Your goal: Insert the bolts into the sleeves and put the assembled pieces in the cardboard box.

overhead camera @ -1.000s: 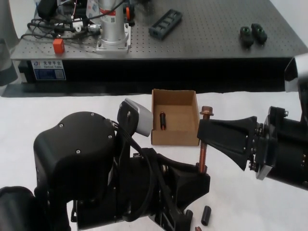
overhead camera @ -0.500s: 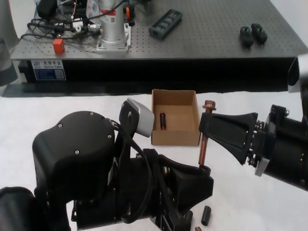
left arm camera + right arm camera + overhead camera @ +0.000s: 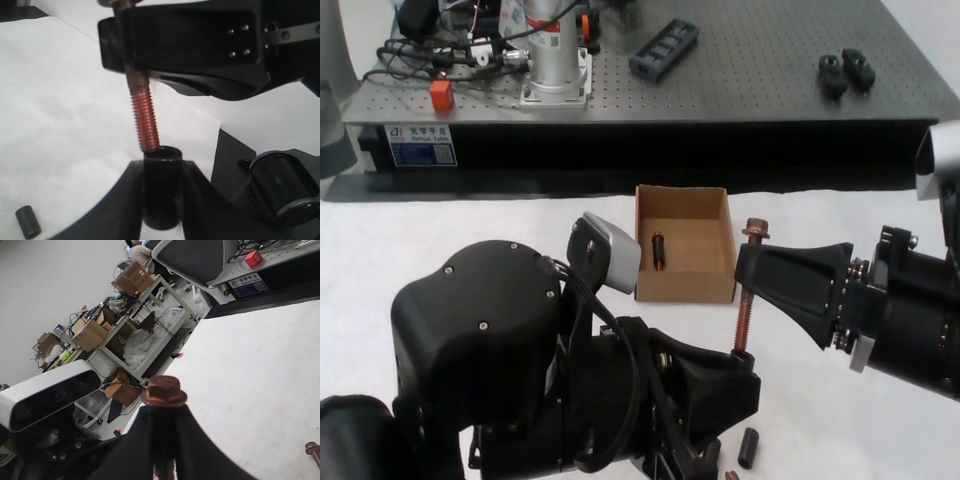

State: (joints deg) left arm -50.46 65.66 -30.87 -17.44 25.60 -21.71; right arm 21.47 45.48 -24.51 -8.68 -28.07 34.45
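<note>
Bolt, copper-coloured, is hanging upright, the right hand gripping it just below the head. Its threaded tip is meeting the mouth of the black sleeve, which the left hand is clamping. Near them, the cardboard box is holding one assembled piece, and a spare sleeve is lying on the white worktop.

A perforated metal table spans the far side, beyond the white bench cover. On it, from left to right, lie tangled cables, an orange block, a silver post, a black slotted tray and two small black parts. A blue label sits on the table's front edge at the left.
</note>
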